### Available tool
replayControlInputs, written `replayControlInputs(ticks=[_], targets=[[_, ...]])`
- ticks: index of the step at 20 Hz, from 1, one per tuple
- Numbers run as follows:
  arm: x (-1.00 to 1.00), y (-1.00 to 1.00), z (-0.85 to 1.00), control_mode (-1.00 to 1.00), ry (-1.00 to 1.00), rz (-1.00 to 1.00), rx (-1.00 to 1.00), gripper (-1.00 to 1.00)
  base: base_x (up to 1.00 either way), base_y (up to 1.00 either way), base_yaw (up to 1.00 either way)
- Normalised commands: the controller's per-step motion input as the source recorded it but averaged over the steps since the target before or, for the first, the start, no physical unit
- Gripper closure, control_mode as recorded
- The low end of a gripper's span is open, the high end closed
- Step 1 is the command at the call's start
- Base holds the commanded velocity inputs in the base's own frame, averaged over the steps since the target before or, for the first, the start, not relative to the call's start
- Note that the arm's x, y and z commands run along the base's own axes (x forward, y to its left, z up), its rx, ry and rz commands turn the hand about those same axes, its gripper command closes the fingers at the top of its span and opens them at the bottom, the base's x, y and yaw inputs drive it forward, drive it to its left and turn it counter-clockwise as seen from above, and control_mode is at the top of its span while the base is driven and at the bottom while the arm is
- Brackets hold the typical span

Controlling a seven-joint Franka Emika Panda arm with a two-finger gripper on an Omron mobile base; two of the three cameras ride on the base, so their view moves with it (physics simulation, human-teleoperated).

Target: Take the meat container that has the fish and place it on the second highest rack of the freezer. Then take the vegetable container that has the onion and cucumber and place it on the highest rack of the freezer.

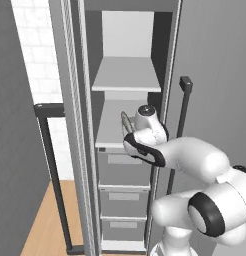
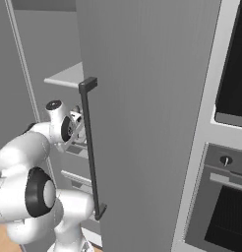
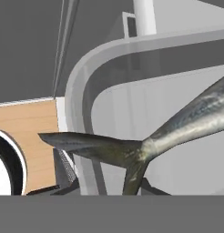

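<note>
in the left base view the freezer (image 1: 126,150) stands open, its door swung to the left with the long black bar handle (image 1: 177,135) on it; inside, the highest rack (image 1: 126,75) is a bare light-grey shelf, the second rack (image 1: 111,127) lies below it, and grey drawers (image 1: 123,172) stack under that. the white arm reaches from the lower right up to the front edge of the second rack, and the tail end of the fish (image 1: 126,121) sticks up just left of the wrist, over that shelf; the hand itself is hidden behind the wrist. wooden floor (image 1: 45,220) shows at the lower left. in the right base view the closed door of the cabinet next to the freezer covers most of the middle, its handle running down its left edge, and the arm bends in behind that handle; a corner of the highest rack (image 2: 66,75) juts out above the wrist, and a dark oven (image 2: 216,206) sits at the right. in the hand view the fish (image 3: 177,129) lies very close, silver-grey body running to the upper right and forked tail spread toward the left, inside the meat container (image 3: 86,77), whose pale curved rim arcs around it. one dark fingertip (image 3: 63,170) rises at the bottom left just beside the container's rim, but i cannot tell how far the hand is open or whether it grips the rim
</note>
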Motion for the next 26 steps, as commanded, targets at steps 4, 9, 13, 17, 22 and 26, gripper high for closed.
replayControlInputs(ticks=[4,9,13,17,22,26], targets=[[0.71,0.0,-0.13,-1.0,0.03,-0.07,0.0,1.0,0.0,0.0,0.0],[0.52,-0.01,-0.23,-1.0,0.02,-0.04,0.0,1.0,0.0,0.0,0.0],[0.59,0.0,-0.2,-1.0,0.02,-0.02,0.0,1.0,0.0,0.0,0.0],[0.52,0.0,-0.28,-1.0,0.01,0.0,0.0,1.0,0.0,0.0,0.0],[0.44,0.0,-0.35,-1.0,0.0,0.0,0.0,1.0,0.0,0.0,0.0],[0.22,0.0,-0.42,-1.0,-0.03,0.0,0.0,-1.0,0.0,0.0,0.0]])
